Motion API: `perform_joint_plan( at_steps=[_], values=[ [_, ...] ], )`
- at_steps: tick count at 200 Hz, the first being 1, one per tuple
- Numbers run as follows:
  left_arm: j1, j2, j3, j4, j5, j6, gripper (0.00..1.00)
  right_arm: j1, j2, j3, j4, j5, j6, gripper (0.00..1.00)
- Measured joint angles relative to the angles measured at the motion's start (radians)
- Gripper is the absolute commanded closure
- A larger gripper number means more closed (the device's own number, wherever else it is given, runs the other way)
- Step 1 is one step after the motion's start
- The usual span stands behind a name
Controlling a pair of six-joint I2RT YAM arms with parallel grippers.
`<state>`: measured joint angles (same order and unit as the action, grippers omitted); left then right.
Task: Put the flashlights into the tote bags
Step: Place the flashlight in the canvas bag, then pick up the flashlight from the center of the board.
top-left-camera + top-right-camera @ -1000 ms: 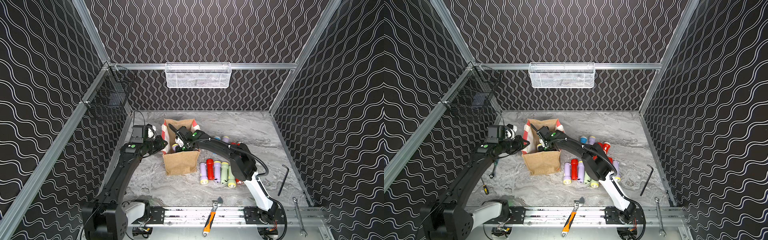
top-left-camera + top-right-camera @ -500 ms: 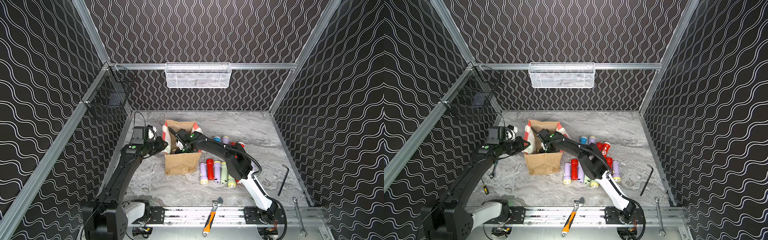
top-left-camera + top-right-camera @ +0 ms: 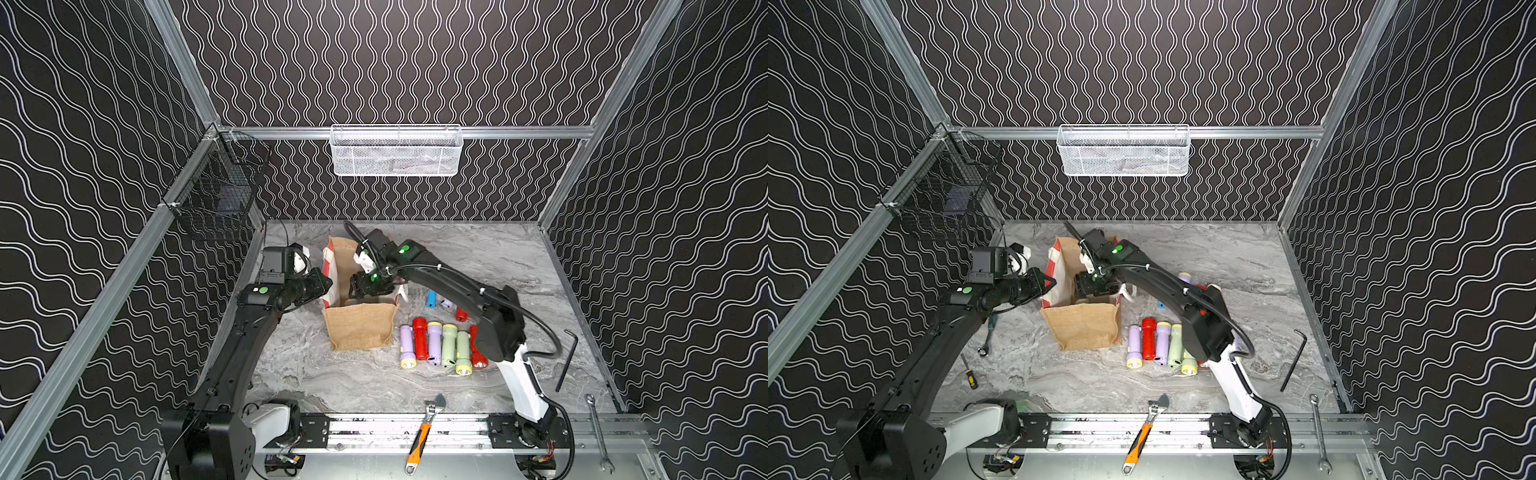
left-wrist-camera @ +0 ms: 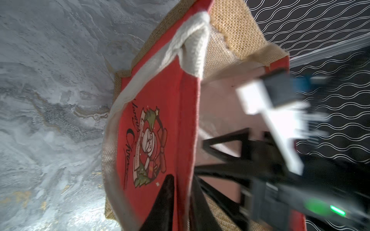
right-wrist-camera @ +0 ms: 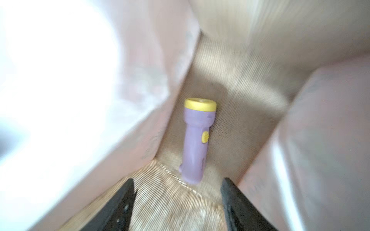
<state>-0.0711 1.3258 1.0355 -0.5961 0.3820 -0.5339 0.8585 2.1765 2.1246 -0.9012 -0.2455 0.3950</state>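
1. Top views: we note the tote bag (image 3: 359, 328) standing upright and open near the middle of the marble table (image 3: 332, 382). The left gripper (image 3: 326, 286) sits at the bag's side rim. The right gripper (image 3: 357, 294) dips into its mouth. A row of flashlights (image 3: 440, 345) lies on the table just beside the bag, with a few more behind the right arm, all of them outside the bag. An adjustable wrench (image 3: 424, 432) lies by the front rail and is not part of the task.
2. Left wrist: the left gripper (image 4: 181, 186) is pressed together on the tote bag's (image 4: 156, 120) red printed wall, one finger outside and one inside. The jute looks soft and floppy, and we judge that this pinch keeps the mouth open.
3. Right wrist (blurred): the right gripper (image 5: 178, 180) stands spread and empty. A lilac flashlight (image 5: 197, 140) with a yellow head lies loose on the bag's woven floor, and neither finger touches it.
4. Handling: the flashlights look like light, rigid, smooth plastic. They are round, so we expect them to roll or slip. We would grip each across the narrow barrel, below the wider head.
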Motion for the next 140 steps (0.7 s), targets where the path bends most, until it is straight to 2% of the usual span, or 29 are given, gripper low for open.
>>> perform_joint_plan(
  at_steps=[28, 48, 78, 106, 140],
  values=[
    [0.000, 0.023, 0.043, -0.044, -0.043, 0.039, 0.81, -0.004, -0.204, -0.140, 0.022, 0.084, -0.032, 0.27],
    [0.001, 0.051, 0.076, -0.070, -0.074, 0.063, 0.80, -0.031, -0.391, -0.313, 0.065, 0.163, -0.030, 0.27],
    [0.003, 0.084, 0.124, -0.113, -0.116, 0.095, 0.72, -0.170, -0.634, -0.613, 0.158, 0.249, 0.024, 0.28],
    [0.005, 0.081, 0.157, -0.153, -0.143, 0.121, 0.71, -0.287, -0.713, -0.777, 0.188, 0.288, 0.069, 0.29],
    [0.005, 0.085, 0.182, -0.181, -0.159, 0.145, 0.70, -0.389, -0.720, -0.863, 0.220, 0.285, 0.098, 0.31]
  ],
)
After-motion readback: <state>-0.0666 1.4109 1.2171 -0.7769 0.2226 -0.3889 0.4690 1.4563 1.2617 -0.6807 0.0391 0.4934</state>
